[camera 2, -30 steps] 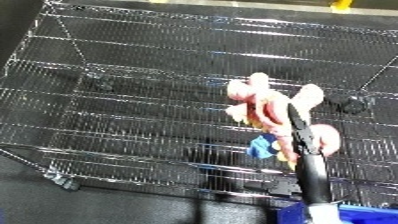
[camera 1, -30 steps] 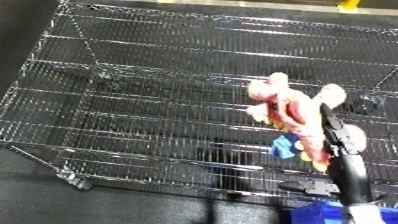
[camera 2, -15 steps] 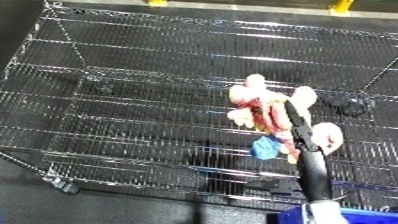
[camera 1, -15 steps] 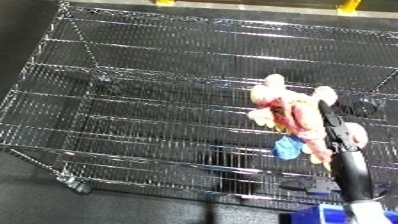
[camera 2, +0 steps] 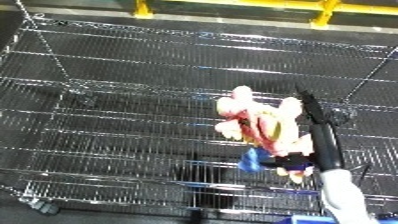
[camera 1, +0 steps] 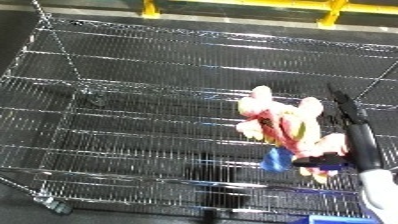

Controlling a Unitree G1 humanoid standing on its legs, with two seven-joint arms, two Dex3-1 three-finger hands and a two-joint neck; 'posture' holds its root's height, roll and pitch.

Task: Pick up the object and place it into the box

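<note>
In the big wire-mesh bin [camera 1: 133,125] lies the pink-and-yellow plush toy [camera 1: 286,125], right hand [camera 1: 342,150] open beside it; the grasp is still to come.

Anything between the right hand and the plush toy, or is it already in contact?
Nothing lies between them: in the left eye view the right hand has its thumb curled onto the pink plush toy, which lies on the wire mesh.

Pink plush toy [camera 1: 282,125] with yellow belly and blue patch at its lower end, lying on the mesh inside the wire-mesh bin [camera 1: 133,95], near the bin's right side.
</note>
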